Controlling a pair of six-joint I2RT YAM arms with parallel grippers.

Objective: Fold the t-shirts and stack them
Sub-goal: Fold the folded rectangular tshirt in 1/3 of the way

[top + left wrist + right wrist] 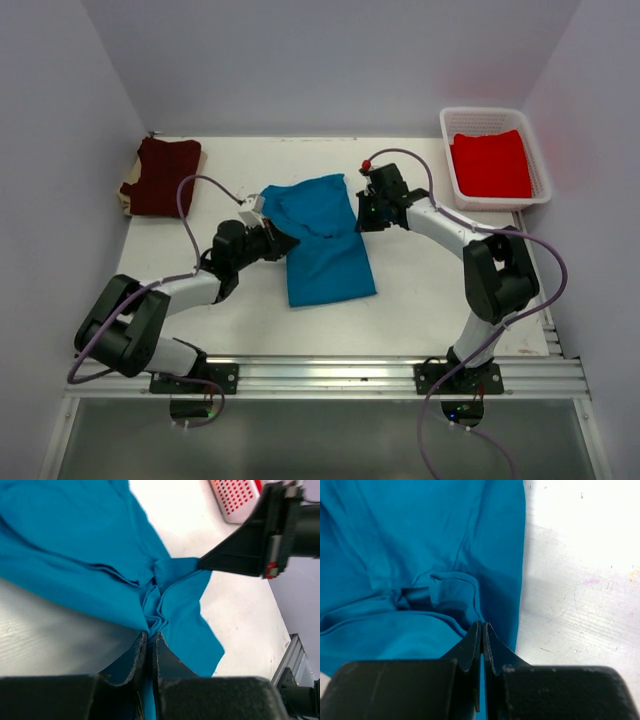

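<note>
A teal-blue t-shirt (pixel 322 243) lies folded lengthwise in the middle of the white table (pixel 420 290). My left gripper (pixel 283 240) is shut on a bunched fold at its left edge (pixel 152 615). My right gripper (pixel 362 218) is shut on its right edge (pixel 492 600); it also shows in the left wrist view (pixel 200 564). A dark maroon t-shirt (pixel 163 176) lies folded at the back left. A bright red t-shirt (pixel 491 164) lies in a white mesh basket (pixel 539 172) at the back right.
White walls close in the table on the left, back and right. A metal rail (pixel 330 372) runs along the near edge by the arm bases. Purple cables (pixel 195 190) loop above both arms.
</note>
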